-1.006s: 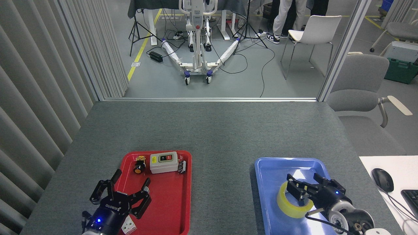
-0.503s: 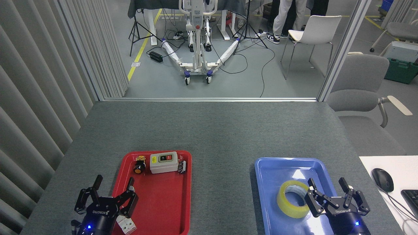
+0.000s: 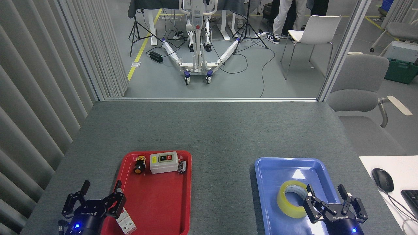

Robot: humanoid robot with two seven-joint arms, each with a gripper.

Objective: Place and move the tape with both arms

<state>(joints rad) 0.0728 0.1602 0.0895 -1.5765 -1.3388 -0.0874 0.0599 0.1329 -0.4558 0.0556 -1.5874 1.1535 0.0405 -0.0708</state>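
The tape (image 3: 291, 199), a yellow translucent roll with a whitish core, lies flat in the blue tray (image 3: 277, 166) at the lower right. My right gripper (image 3: 329, 195) hovers just right of the roll near the bottom edge, fingers spread open and holding nothing. My left gripper (image 3: 98, 192) sits at the lower left, over the red tray's left rim, also open and empty. Both arms are mostly cut off by the bottom edge.
The red tray (image 3: 163, 209) holds a whitish switch box (image 3: 163, 162), a small orange-tipped push button (image 3: 139, 168), a small black part (image 3: 182, 166) and a white block (image 3: 127, 223). A mouse (image 3: 382, 179) and keyboard lie at the far right. A grey chair (image 3: 362, 94) stands beyond the table.
My right gripper let go of the tape and drew back to the right, leaving the roll in the blue tray. My left gripper slid back and to the left.
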